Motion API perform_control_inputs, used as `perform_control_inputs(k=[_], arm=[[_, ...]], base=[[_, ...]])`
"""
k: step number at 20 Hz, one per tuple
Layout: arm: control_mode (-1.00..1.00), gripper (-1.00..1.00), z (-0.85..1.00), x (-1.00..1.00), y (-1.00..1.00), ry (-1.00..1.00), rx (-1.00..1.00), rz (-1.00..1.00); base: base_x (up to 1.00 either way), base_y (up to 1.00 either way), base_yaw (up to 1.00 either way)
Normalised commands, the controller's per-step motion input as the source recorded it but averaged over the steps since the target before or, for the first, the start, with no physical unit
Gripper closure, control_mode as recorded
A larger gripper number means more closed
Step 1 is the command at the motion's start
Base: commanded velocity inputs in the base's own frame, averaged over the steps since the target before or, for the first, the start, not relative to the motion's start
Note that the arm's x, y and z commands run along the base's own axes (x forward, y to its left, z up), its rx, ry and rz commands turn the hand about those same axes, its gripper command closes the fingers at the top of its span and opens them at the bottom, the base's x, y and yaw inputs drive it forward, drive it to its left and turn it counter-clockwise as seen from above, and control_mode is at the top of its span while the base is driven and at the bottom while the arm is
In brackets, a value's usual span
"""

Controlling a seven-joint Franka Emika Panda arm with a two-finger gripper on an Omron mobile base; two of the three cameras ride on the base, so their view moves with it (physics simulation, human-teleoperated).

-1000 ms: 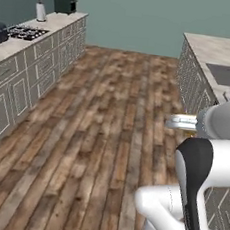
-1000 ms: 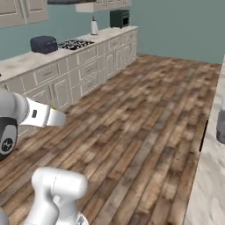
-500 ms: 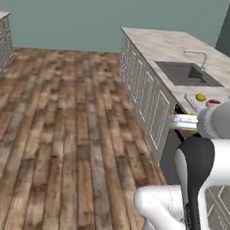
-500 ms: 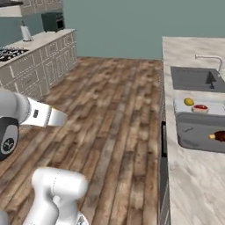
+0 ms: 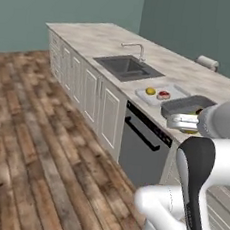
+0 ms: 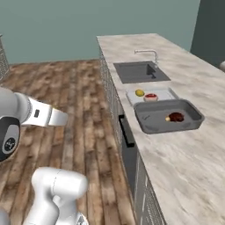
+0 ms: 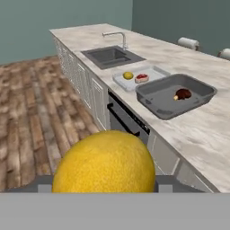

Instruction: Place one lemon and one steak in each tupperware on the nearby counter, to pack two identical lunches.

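Sink beside light tray

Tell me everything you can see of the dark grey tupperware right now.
The dark grey tupperware is a deep rectangular open tray with rounded corners and a flared rim, plastic-looking, matte. It sits flat on the marble counter close to its front edge, right beside the shallow light grey tray, on the side away from the sink. Inside lies a dark brown-red steak with a small yellow bit at its side, too small to identify. Nothing else touches it.
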Motion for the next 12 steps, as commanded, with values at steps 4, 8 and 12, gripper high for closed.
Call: perform_control_inputs(k=[4,8,12], arm=[[1.0,1.0,0.0,0.0,0.0,0.0,0.0,0.0],[1.0,1.0,0.0,0.0,0.0,0.0,0.0,0.0],[1.0,1.0,0.0,0.0,0.0,0.0,0.0,0.0]], base=[[0.0,0.47,-0.57],[0.09,0.63,-0.55],[0.23,0.79,-0.52]])
